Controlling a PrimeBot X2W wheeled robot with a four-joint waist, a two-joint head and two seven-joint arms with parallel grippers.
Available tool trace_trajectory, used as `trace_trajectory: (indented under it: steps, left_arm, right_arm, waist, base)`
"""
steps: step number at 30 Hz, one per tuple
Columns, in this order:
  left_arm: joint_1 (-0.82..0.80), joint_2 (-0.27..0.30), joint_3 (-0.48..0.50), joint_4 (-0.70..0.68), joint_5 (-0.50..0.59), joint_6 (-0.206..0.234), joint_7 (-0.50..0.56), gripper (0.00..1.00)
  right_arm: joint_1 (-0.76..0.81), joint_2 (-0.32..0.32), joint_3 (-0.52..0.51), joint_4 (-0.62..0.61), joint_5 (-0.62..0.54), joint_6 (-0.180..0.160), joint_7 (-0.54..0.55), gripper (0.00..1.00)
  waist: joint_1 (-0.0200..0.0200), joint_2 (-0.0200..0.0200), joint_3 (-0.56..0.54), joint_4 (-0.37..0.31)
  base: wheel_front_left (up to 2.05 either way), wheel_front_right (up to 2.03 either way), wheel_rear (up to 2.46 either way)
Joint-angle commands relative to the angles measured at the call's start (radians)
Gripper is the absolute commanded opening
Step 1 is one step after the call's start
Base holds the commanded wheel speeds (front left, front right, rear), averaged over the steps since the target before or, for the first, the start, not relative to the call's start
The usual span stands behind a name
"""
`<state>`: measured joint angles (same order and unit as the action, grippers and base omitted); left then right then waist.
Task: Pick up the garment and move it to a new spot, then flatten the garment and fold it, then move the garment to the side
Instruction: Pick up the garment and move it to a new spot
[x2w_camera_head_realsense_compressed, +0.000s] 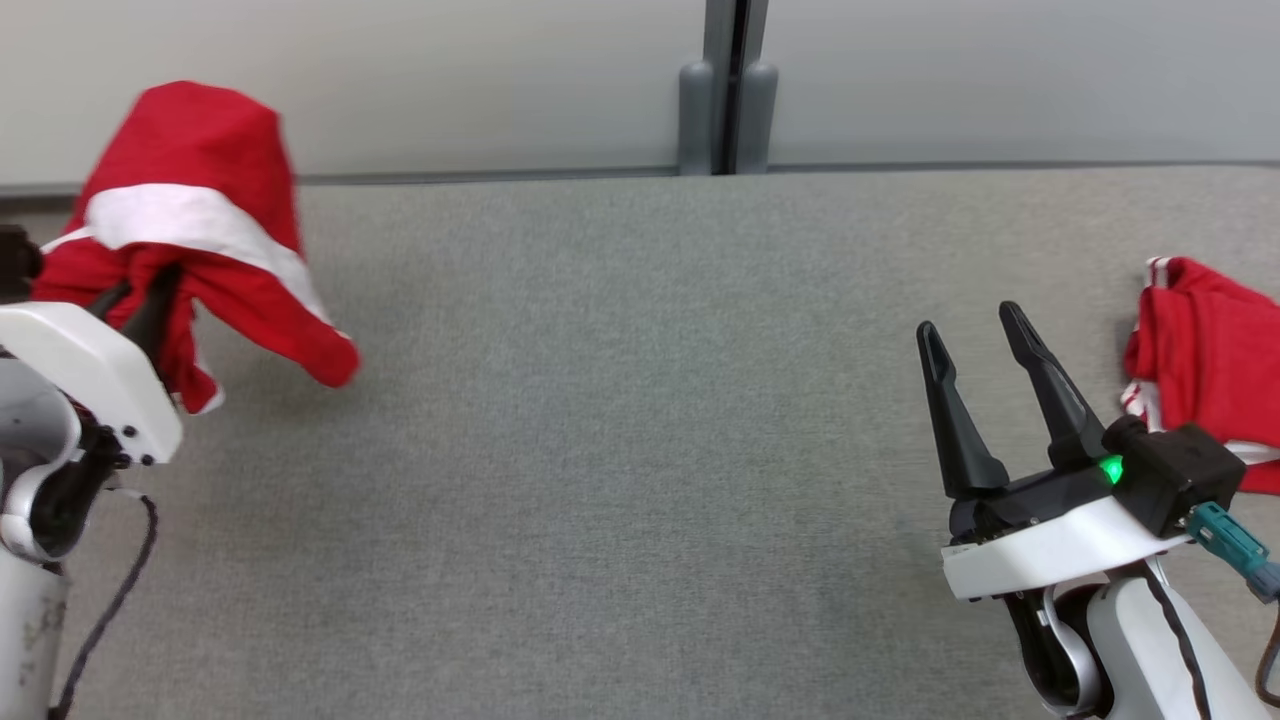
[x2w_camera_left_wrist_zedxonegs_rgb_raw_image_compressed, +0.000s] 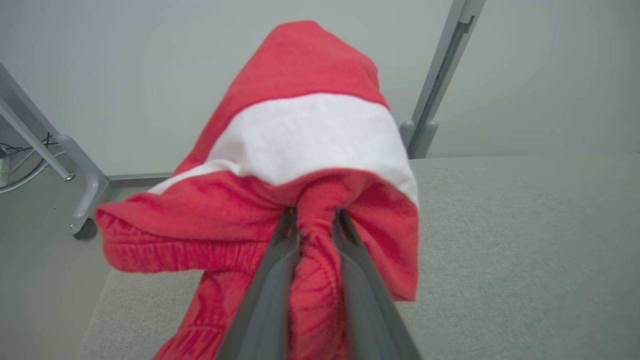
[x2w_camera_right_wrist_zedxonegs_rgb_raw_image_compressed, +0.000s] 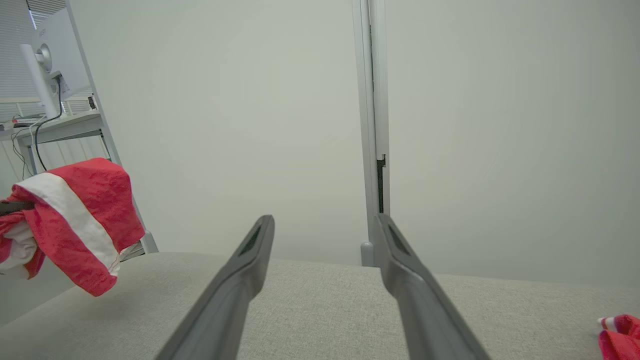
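My left end effector clamped a bunched fold of the seemingly limp, light red-and-white fabric garment; my right end effector stood apart.

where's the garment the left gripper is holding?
Head view, far left: the red-and-white garment hangs pinched in the left gripper, lifted off the grey table near its left edge, opposite the other red garment at far right.

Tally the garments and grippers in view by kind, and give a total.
Garments: 2 (held garment, loose garment)
Grippers: 2 (left gripper, right gripper)
Total: 4
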<state>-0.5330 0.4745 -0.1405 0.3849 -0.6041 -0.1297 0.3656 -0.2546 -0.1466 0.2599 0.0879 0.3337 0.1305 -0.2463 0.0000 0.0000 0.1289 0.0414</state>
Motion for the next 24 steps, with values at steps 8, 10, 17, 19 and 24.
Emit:
trace_trajectory:
  steps: [8,10,17,19,24]
  left_arm:
    - [0.155,-0.060,-0.069,-0.331,-0.029,0.036,0.081,0.00]
    - [0.196,-0.091,-0.095,-0.397,-0.029,0.057,0.093,0.00]
    - [0.315,-0.180,-0.200,-0.451,0.040,0.112,0.041,0.00]
    - [0.339,-0.211,-0.227,-0.397,0.053,0.107,-0.002,0.00]
    - [0.349,-0.281,-0.287,-0.178,0.092,0.086,-0.129,0.00]
  right_arm:
    - [0.047,-0.013,-0.042,-0.020,-0.007,0.001,0.008,1.00]
    - [0.055,-0.018,-0.049,-0.027,-0.011,0.001,0.016,1.00]
    - [0.075,-0.024,-0.064,-0.053,-0.017,0.001,0.040,1.00]
    - [0.081,-0.023,-0.061,-0.057,-0.015,0.001,0.043,1.00]
    - [0.092,-0.020,-0.053,-0.052,-0.010,0.001,0.046,1.00]
  waist:
    - [0.0000,0.0000,-0.081,-0.094]
    - [0.0000,0.0000,-0.088,-0.116]
    - [0.0000,0.0000,-0.097,-0.196]
    - [0.0000,0.0000,-0.095,-0.214]
    - [0.0000,0.0000,-0.089,-0.239]
  base:
    - [0.00,0.00,0.00]
    - [0.00,0.00,0.00]
    - [0.00,0.00,0.00]
    - [0.00,0.00,0.00]
    - [0.00,0.00,0.00]
